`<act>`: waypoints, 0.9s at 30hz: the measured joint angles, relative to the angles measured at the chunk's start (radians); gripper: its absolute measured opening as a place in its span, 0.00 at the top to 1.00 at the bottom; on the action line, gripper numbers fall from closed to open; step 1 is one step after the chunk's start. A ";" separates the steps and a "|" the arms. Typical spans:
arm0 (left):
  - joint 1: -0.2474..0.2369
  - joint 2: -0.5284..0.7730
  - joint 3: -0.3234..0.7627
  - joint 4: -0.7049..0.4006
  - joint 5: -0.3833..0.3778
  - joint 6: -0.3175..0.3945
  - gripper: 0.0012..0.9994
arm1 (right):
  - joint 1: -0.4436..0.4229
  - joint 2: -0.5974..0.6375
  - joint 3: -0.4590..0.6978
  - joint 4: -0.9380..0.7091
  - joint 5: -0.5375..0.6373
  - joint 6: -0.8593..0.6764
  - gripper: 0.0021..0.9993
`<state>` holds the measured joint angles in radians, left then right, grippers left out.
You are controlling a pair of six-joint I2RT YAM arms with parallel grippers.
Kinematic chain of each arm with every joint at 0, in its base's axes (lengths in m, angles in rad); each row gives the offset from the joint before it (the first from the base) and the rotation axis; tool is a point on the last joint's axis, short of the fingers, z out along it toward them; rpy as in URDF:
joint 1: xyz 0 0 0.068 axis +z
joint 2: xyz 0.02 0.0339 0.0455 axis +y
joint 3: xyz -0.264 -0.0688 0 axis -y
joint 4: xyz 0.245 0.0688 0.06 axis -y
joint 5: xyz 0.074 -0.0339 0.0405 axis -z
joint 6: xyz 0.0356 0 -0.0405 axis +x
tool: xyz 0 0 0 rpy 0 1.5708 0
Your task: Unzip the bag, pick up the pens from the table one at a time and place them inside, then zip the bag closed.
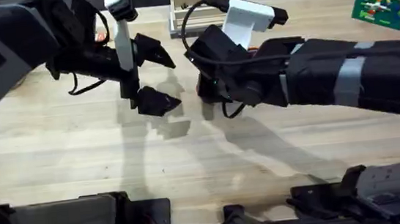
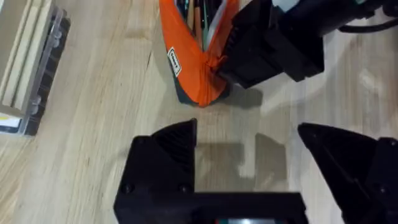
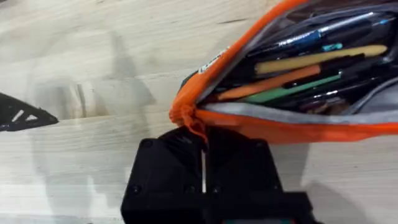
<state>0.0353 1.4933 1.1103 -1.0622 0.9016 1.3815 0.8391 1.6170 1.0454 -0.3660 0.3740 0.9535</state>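
Several pens [image 3: 311, 68], slim sticks in yellow, orange, green and blue, lie inside the bag [image 3: 261, 121], a soft orange fabric pouch lying on the pale wooden desk [image 2: 99, 137]. Right tool [image 3: 203, 163] is pressed together on the bag's end, apparently at the zipper tab; left tool [image 2: 249, 155] hangs spread apart just beside that end. I judge the closing step is in hand, and next calls for a steady pull along the zipper while the bag is held.

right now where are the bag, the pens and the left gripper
bag [image 3: 261, 127], right wrist view, orange side below the opening
pens [image 3: 317, 59], right wrist view, yellow pen's barrel inside the bag
left gripper [image 2: 249, 162], left wrist view, gap midway between its fingertips
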 joint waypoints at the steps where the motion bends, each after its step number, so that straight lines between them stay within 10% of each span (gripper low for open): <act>1: 0.000 0.000 0.000 0.000 0.000 0.000 0.01 | 0.000 0.000 0.000 0.000 0.000 0.000 0.97; 27: 0.000 0.000 0.000 0.005 0.000 0.000 0.01 | 0.000 -0.171 -0.003 -0.012 -0.005 -0.073 0.97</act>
<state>0.0353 1.4933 1.1103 -1.0567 0.9016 1.3815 0.8394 1.4464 1.0424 -0.3782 0.3691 0.8806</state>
